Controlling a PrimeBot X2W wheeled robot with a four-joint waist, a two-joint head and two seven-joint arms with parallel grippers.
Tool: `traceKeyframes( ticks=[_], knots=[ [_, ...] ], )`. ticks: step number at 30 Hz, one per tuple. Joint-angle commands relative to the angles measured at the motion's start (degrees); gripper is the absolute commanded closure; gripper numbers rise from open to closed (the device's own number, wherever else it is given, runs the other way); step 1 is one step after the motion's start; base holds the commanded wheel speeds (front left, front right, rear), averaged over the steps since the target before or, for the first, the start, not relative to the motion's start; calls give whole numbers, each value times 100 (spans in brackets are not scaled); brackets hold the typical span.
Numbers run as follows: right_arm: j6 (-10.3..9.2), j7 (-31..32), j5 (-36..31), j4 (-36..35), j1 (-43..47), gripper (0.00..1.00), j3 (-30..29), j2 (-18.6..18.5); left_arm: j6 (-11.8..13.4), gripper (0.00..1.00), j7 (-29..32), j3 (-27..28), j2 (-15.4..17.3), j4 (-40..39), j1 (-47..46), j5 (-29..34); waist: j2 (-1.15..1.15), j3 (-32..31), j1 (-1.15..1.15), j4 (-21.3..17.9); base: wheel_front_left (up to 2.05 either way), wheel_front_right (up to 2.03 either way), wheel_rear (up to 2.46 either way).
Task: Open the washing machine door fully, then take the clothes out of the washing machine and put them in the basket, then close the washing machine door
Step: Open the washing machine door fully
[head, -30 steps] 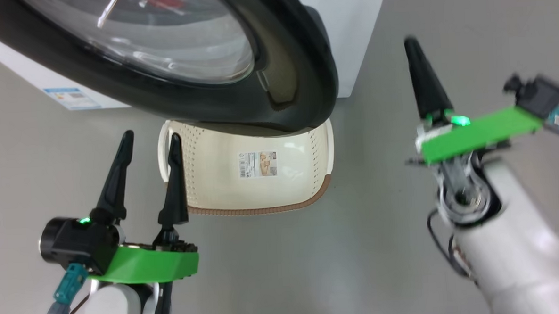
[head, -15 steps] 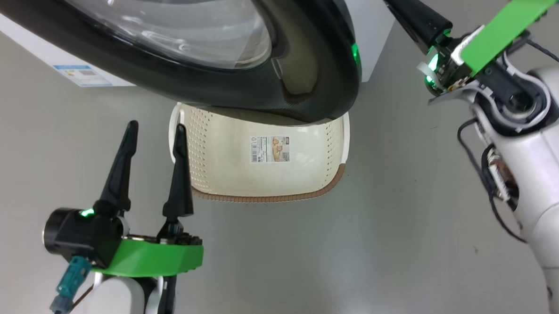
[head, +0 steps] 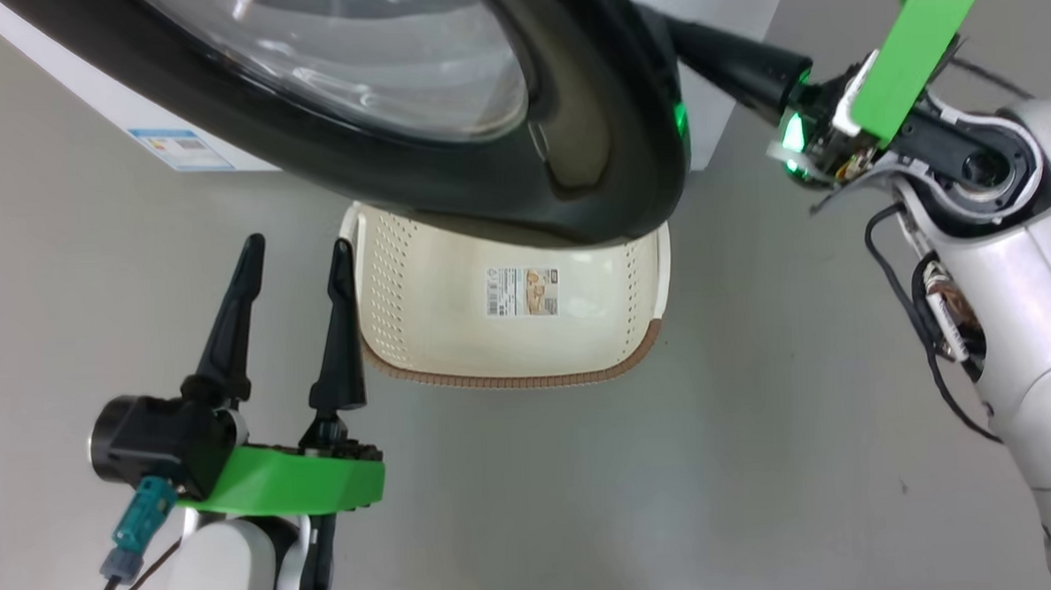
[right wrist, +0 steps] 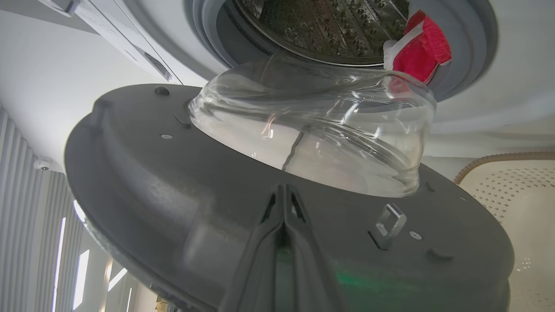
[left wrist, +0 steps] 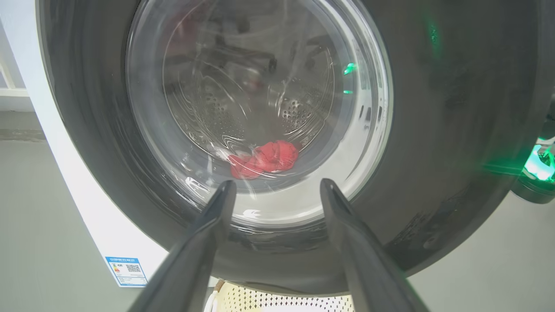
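Movement first: the right end effector [right wrist: 284,195], fingers pressed together, has swung up from over the floor [head: 676,501] to the washing machine door's [head: 606,105] inner face, likely to push it wider. The left end effector [head: 297,245] waits, fingers apart, beside the basket [head: 511,380]; the clothes [left wrist: 264,158] lie in the drum [right wrist: 329,26].

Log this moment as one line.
door partly open | right hand shut, at inner face | left hand open | clothes in drum
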Motion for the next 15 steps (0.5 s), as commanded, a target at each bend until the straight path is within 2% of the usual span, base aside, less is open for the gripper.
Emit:
traceKeyframes(
  ticks=[1, 15],
  knots=[
    [29, 60, 38, -183, 145, 100, 58, 101, 51, 0, -27, 156, 108, -98, -29, -1, 0, -108, 0, 33, 0, 0, 0],
    [29, 429, -138, -375, 765, 100, 321, 141, 49, 0, -27, 248, 108, 34, 298, -47, 0, -657, 0, 268, 0, 0, 0]
  ],
)
